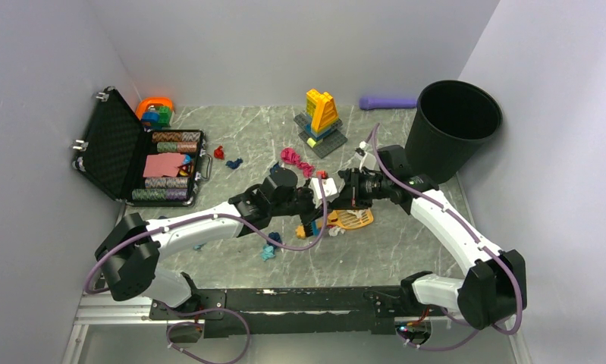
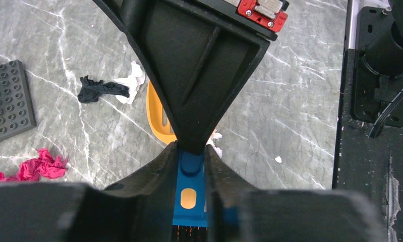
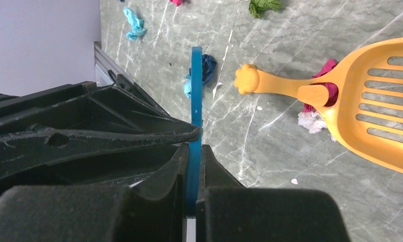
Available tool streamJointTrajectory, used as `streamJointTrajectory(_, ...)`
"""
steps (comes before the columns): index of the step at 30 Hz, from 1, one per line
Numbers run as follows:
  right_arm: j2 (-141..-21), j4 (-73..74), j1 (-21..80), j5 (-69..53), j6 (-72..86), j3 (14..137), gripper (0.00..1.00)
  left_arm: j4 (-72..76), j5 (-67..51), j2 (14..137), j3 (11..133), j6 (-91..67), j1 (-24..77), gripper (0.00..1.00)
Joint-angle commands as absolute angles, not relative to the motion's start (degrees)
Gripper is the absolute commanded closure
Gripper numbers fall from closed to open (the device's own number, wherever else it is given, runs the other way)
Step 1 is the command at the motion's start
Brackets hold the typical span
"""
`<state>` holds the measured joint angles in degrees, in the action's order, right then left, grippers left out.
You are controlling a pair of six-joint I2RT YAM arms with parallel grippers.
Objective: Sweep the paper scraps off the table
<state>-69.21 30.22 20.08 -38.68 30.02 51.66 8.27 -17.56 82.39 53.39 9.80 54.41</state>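
I've got left pincer (image 2: 190,151) and right pincer (image 3: 193,146) both clamped on the blue brush (image 2: 188,196) over the counter (image 1: 390,250) centre. The paper scraps (image 1: 293,158) lie scattered around the middle of the counter; orange scoop (image 3: 376,126) unheld. I'd say sweeping's barely begun.

Crumpled paper scraps (image 3: 133,22), smooth veined table (image 3: 270,151), glossy plastic scoop (image 3: 343,108)

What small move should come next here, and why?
Probably the left gripper should open. Both it and the right gripper pinch the same blue brush, while the orange scoop lies unheld beside paper scraps on the table. One arm could then sweep, the other scoop.
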Motion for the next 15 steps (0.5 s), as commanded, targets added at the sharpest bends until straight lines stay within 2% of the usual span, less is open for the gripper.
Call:
streamJointTrajectory(1, -67.5, 31.6, 20.2, -32.5, 28.6, 52.5, 1.0, 10.9, -16.7, 81.4, 55.1, 8.9, 54.7, 0.65)
streamJointTrajectory(4, -66.7, 35.3, 20.2, -25.1, 27.6, 54.2, 1.0, 10.7, -14.2, 79.1, 52.8, 8.0, 54.7, 0.5)
streamJointTrajectory(5, -66.5, 36.7, 20.2, -21.6, 27.5, 54.8, 1.0, 10.9, -13.8, 78.0, 51.6, 7.8, 54.7, 0.42)
streamJointTrajectory(6, -66.2, 38.4, 20.2, -18.3, 27.6, 55.2, 1.0, 11.5, -13.1, 76.6, 50.0, 7.7, 54.7, 0.25)
streamJointTrajectory(7, -65.9, 39.9, 20.1, -14.8, 27.6, 55.7, 1.0, 12.2, -12.0, 74.8, 48.6, 7.4, 54.7, 0.17)
streamJointTrajectory(10, -63.3, 42.9, 20.1, -7.7, 27.3, 56.8, 1.0, 10.6, -8.2, 72.0, 46.3, 7.6, 54.7, 0.1)
streamJointTrajectory(15, -56.0, 45.2, 19.8, 0.5, 27.4, 59.6, 1.0, 5.0, -4.6, 72.5, 46.1, 8.6, 54.7, 0.1)
